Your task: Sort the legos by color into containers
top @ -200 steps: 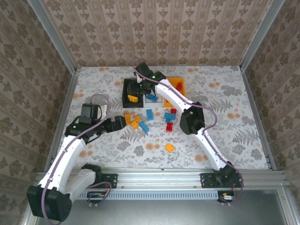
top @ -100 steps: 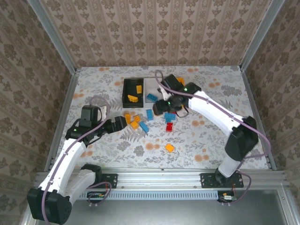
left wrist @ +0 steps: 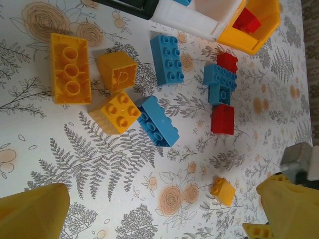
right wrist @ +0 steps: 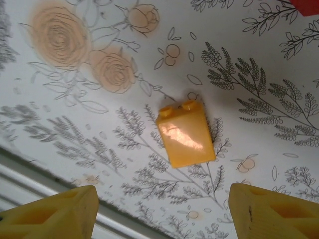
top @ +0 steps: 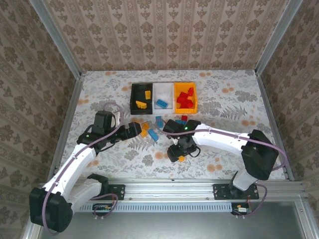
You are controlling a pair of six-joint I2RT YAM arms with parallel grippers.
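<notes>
The top external camera looks down on the whole table (top: 239, 124) from above and behind the arm bases. Both wrist cameras look down at close range and share one orange-yellow lego (right wrist: 185, 134).

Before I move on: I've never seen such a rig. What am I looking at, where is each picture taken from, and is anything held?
Two robot arms are bolted at the near edge of a table, each ending in a two-finger gripper. The wide picture comes from a fixed camera above and behind them; the close-ups come from a camera on each wrist, so the yellow shapes at their bottom corners are that arm's fingers. Joined at the back: a black bin with yellow bricks, a white bin with a blue brick, an orange bin with red bricks. Loose bricks lie in front. The left gripper is open near that pile; the right gripper is open over a lone yellow brick. Nothing is held.
</notes>
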